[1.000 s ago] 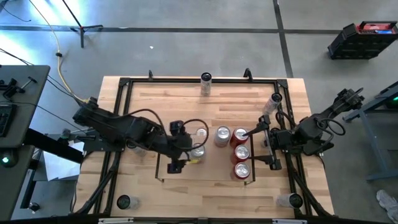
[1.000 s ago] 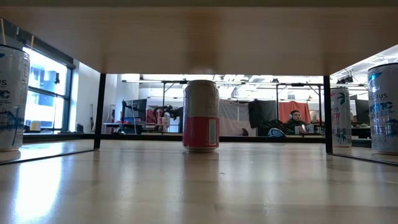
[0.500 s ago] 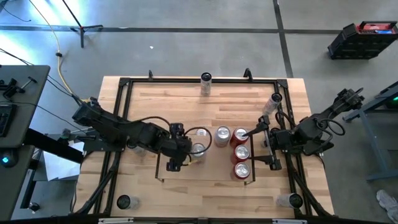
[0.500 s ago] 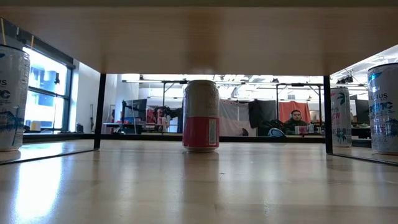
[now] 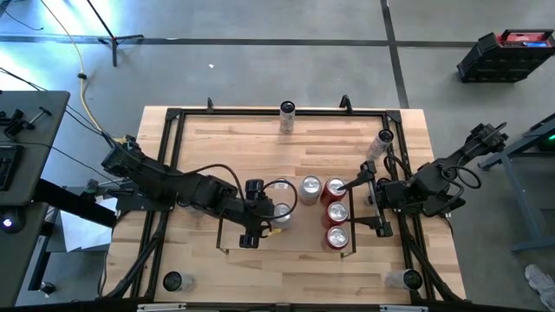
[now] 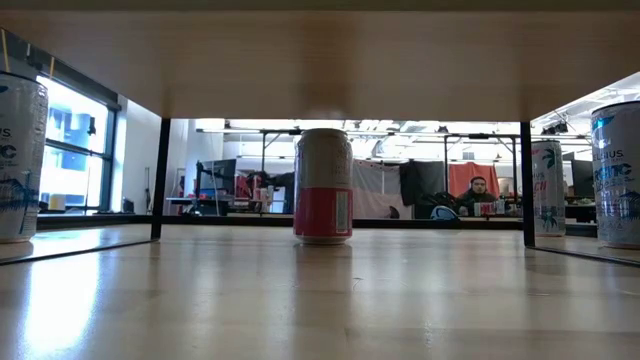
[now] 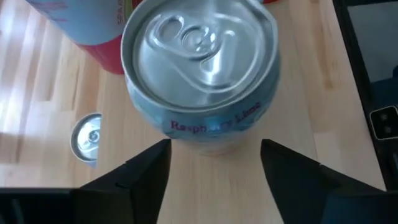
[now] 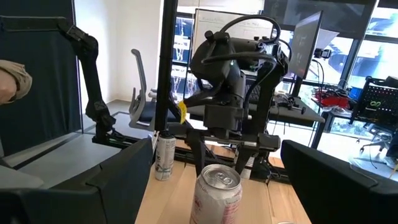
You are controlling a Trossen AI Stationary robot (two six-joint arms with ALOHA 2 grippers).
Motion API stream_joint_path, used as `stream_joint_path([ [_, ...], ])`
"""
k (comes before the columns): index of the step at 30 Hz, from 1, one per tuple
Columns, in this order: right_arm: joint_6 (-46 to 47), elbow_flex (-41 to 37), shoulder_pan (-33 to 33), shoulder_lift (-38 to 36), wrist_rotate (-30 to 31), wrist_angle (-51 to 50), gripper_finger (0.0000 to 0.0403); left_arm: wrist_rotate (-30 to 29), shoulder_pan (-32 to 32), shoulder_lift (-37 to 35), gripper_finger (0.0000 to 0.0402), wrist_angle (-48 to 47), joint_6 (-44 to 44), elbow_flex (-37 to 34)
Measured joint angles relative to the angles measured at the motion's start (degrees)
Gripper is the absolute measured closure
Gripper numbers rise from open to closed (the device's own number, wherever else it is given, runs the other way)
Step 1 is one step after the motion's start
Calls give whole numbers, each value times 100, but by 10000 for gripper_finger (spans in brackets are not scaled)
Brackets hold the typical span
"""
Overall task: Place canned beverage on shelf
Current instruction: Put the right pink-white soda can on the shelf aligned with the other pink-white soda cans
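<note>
The high view looks straight down from well above, taking in the whole table point(image 5: 286, 260), both arms and the floor around. The low view sits at tabletop height, looking level across the wood into the room behind. The left wrist view looks steeply down, very close over a can point(image 7: 202, 74). The right wrist view looks level across the table toward the left arm point(image 8: 233, 81). High and right wrist views share that arm.

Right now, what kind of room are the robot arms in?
Probably an office-like robotics lab: desks with monitors and a whiteboard behind the table, an office chair, and a person seated at a far desk.
</note>
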Motion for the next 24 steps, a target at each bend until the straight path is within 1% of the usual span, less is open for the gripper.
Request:
stream_joint_path([
  [6,100,0,0,0,-2,-4,61,64,14,161,199,222,-273,-2],
  [12,109,0,0,9,-2,-11,61,197,19,275,220,600,-263,4],
  [18,148,0,0,11,-2,3,61,497,18,335,235,800,-421,0],
  [24,297,0,-8,11,-2,-26,61,976,5,332,247,1153,-463,0],
])
